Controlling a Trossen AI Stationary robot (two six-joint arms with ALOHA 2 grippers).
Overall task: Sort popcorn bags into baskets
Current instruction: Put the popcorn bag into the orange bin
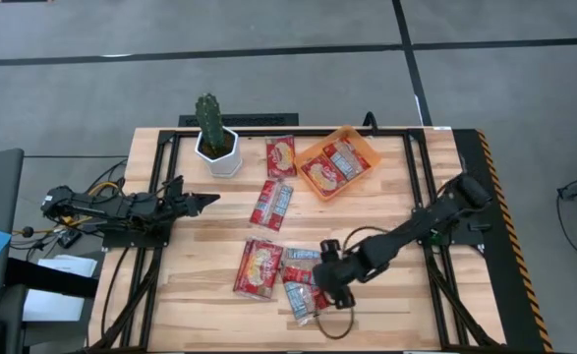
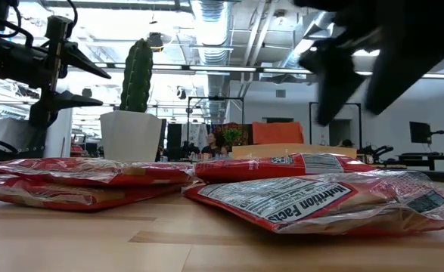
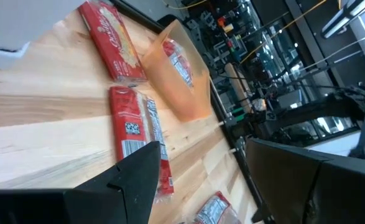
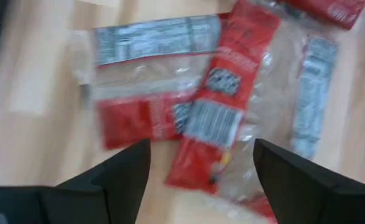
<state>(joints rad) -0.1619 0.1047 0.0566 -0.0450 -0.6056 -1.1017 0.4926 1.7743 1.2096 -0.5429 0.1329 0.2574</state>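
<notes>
The orange basket [image 1: 365,149] stands at the table's far right, with two popcorn bags [image 1: 333,165] lying flat in it. More red bags lie flat on the wood: one [image 1: 280,155] beside the basket, one [image 1: 272,204] at mid-table, two stacked nearer the front. A loose overlapping cluster [image 1: 301,285] lies near the front edge. My right gripper [image 4: 201,168] hovers open above that cluster, slanting down, its fingers over a red bag [image 4: 222,118] without touching it. My left gripper [image 1: 207,202] waits open and level at the table's left side.
A white pot with a green cactus [image 1: 215,138] stands at the far left, near the basket's row. A dark cable loop [image 1: 335,323] hangs from the right arm around its gripper. Bare wood shows between the left gripper and the mid-table bags.
</notes>
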